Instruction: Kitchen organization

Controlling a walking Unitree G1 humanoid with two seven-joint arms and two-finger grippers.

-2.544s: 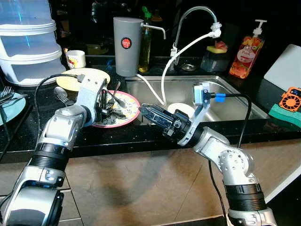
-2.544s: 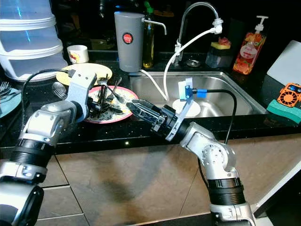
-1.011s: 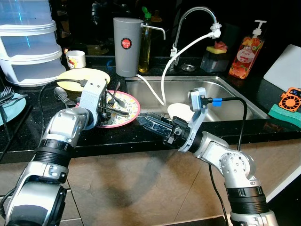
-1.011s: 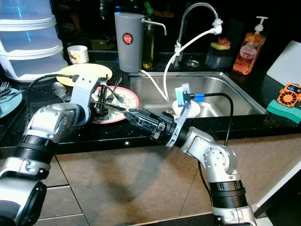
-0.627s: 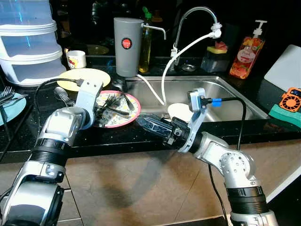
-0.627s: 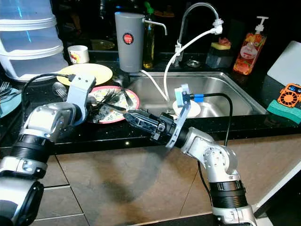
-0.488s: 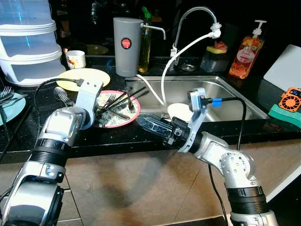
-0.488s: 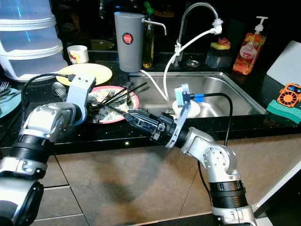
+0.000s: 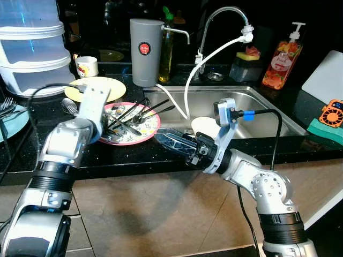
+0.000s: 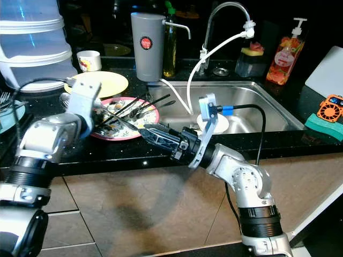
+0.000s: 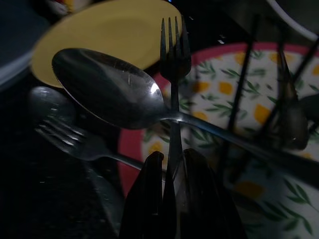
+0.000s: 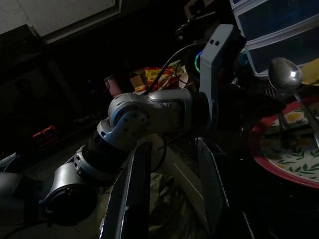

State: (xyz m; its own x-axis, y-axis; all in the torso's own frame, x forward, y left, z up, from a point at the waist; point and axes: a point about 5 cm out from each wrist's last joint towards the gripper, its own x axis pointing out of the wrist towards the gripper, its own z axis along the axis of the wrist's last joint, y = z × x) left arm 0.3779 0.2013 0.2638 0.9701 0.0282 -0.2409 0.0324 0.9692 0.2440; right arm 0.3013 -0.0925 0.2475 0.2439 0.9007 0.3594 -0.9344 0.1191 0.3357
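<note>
A pink-rimmed patterned plate (image 9: pixel 146 127) lies on the black counter left of the sink, with several dark utensils heaped on it. My left gripper (image 9: pixel 105 130) hovers over the plate's left edge. In the left wrist view this gripper (image 11: pixel 169 172) is shut on the handle of a fork (image 11: pixel 173 47), with a large spoon (image 11: pixel 107 89) crossing it. My right gripper (image 9: pixel 162 137) stands open at the counter's front edge, just right of the plate, holding nothing. The right wrist view has its open fingers (image 12: pixel 134 184) pointing toward my left arm and the plate (image 12: pixel 281 157).
A yellow plate (image 9: pixel 112 84) and a mug (image 9: pixel 86 67) lie behind the pink plate. Stacked clear containers (image 9: pixel 32 48) stand far left. A grey jug (image 9: pixel 144 51) and tap stand behind the sink (image 9: pixel 268 115), which holds a white bowl (image 9: pixel 203 124). A soap bottle (image 9: pixel 277 56) is at right.
My left arm has drawn back to the left with its wrist lifted, and the utensils on the pink plate have shifted. The right gripper has stayed almost still.
</note>
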